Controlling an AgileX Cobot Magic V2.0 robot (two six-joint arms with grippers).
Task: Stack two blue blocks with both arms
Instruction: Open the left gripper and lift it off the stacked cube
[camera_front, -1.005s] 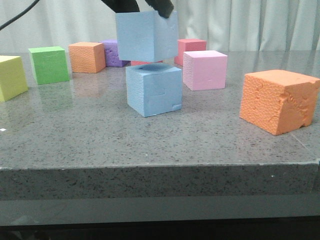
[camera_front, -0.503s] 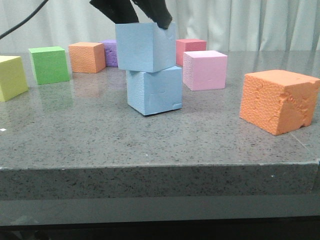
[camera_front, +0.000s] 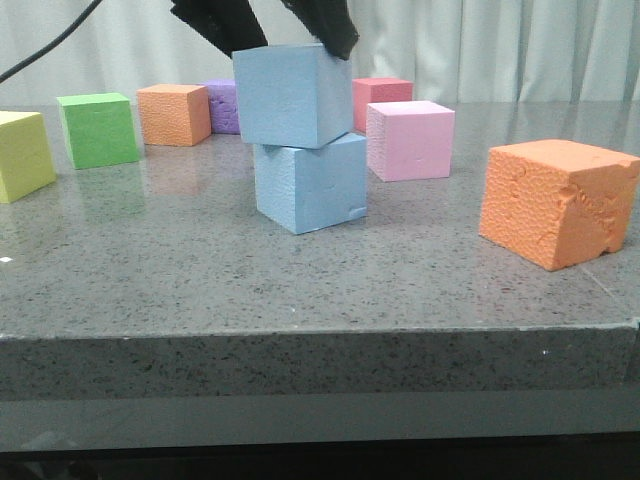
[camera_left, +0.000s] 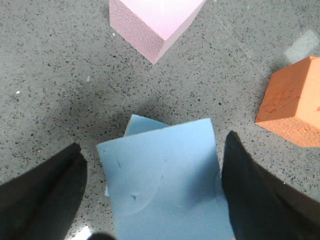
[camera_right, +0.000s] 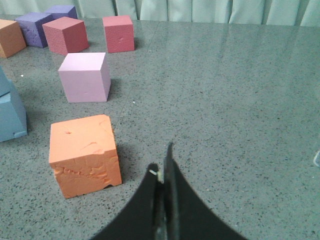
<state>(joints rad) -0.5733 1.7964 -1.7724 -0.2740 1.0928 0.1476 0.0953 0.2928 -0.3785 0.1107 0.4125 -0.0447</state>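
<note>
The smoother blue block (camera_front: 290, 95) sits on top of the other blue block (camera_front: 308, 185) at mid-table, turned slightly against it. My left gripper (camera_front: 296, 42) is above the upper block with a black finger on each side. In the left wrist view the upper block (camera_left: 165, 180) lies between the spread jaws of the left gripper (camera_left: 152, 145). There is a gap at one finger, and the other finger is at the block's edge. A corner of the lower block (camera_left: 142, 125) peeks out beneath. My right gripper (camera_right: 162, 160) is shut and empty, well above the table.
A pink cube (camera_front: 410, 140) and a red cube (camera_front: 382, 95) stand just right of the stack. A large orange cube (camera_front: 555, 200) is at the right front. Yellow (camera_front: 22, 155), green (camera_front: 97, 130), orange (camera_front: 175, 113) and purple (camera_front: 222, 105) cubes stand at the left rear.
The upper blue block came down from just above the lower one and now rests on it. The left gripper's fingers have spread.
</note>
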